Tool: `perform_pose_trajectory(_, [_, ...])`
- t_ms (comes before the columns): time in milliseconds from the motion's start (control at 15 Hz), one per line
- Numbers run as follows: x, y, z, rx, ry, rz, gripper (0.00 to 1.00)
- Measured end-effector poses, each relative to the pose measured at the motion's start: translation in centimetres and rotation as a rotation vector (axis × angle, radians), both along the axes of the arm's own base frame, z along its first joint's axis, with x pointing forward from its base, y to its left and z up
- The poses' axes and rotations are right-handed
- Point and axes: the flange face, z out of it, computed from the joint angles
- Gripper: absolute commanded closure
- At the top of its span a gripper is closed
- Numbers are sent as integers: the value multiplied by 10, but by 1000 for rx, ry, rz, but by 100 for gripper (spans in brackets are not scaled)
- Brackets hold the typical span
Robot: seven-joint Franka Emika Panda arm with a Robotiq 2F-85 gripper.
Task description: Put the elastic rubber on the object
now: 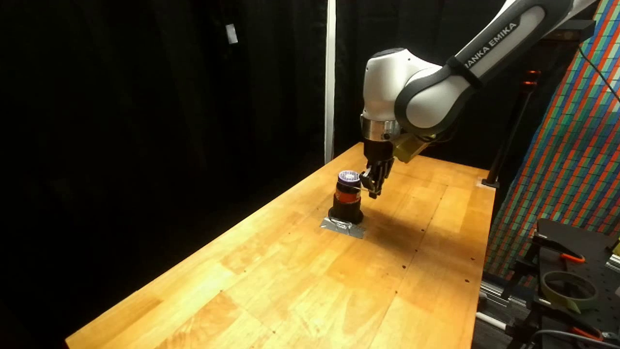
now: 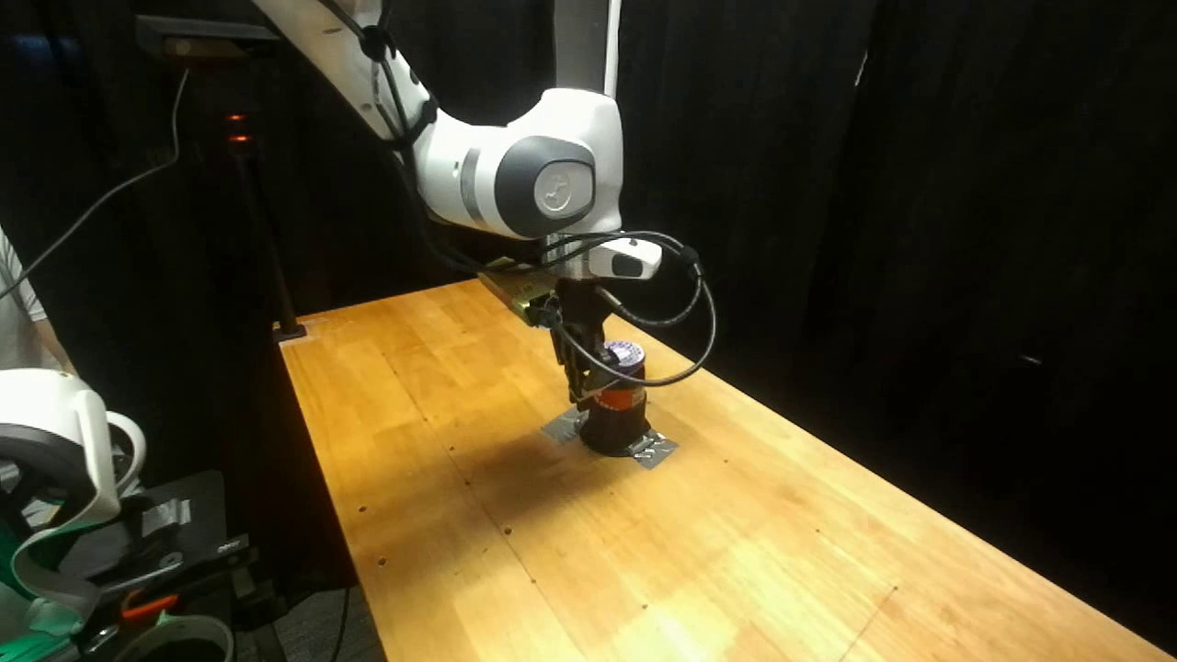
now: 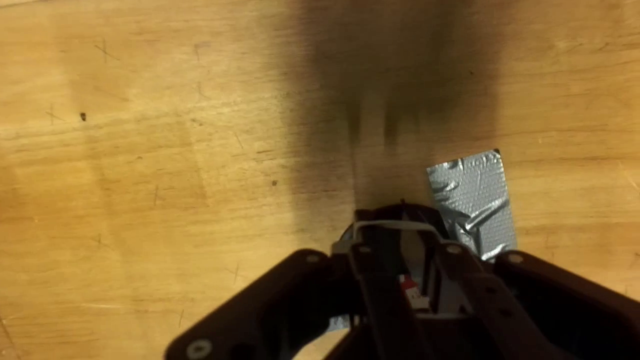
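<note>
The object is an upright dark cylinder (image 1: 348, 197) with an orange-red band, a purple-rimmed whitish top and a wider black foot; it also shows in an exterior view (image 2: 618, 418). Silvery tape (image 1: 343, 226) lies at its foot. My gripper (image 1: 373, 189) points down close beside its upper part in both exterior views. In the wrist view the fingers (image 3: 402, 235) stand apart, with a gap between them. The elastic rubber, a pale thin band (image 3: 395, 224), is stretched around the fingertips. A thin strand runs from the fingers to the cylinder's upper part; how far it goes round is hidden.
The cylinder stands on a long wooden table (image 1: 300, 281). More silvery tape (image 3: 472, 200) shows at its foot in the wrist view. A cable loop (image 2: 710, 322) hangs from the wrist. A black post (image 1: 508, 131) stands at the table's far corner. A side cart (image 1: 576, 252) holds a tape roll.
</note>
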Motion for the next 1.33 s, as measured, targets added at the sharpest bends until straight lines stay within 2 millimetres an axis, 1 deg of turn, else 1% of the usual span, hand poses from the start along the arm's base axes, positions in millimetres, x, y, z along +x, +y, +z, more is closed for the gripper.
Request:
perform_pose_trajectory(133, [-10,-1,0,22,-95,7,97])
perform_pose_trajectory(200, [-16,-2,0,32,-144,9,94])
perform_pose_trajectory(333, [-27,-6,-3,49,-223,10,94])
perform_pose_trajectory(400, [-33,-9,-5,56,-259,12,91])
perform_pose_trajectory(467, [-38,-11,-7,62,-295,12,93])
perform_pose_trajectory(533, [-42,-14,-8,69,-329,10,91])
perform_pose_trajectory(600, [-46,-16,-10,75,-361,9,92])
perform_pose_trajectory(667, [-50,-18,-11,82,-390,5,91])
perform_pose_trajectory(867, [-59,-24,-9,101,-479,-10,93])
perform_pose_trajectory(1133, [-65,-39,2,89,-629,-10,92])
perform_pose_trajectory(1200, [-68,-38,1,88,-651,-14,91])
perform_pose_trajectory(1333, [-75,-31,-4,90,-677,-16,91])
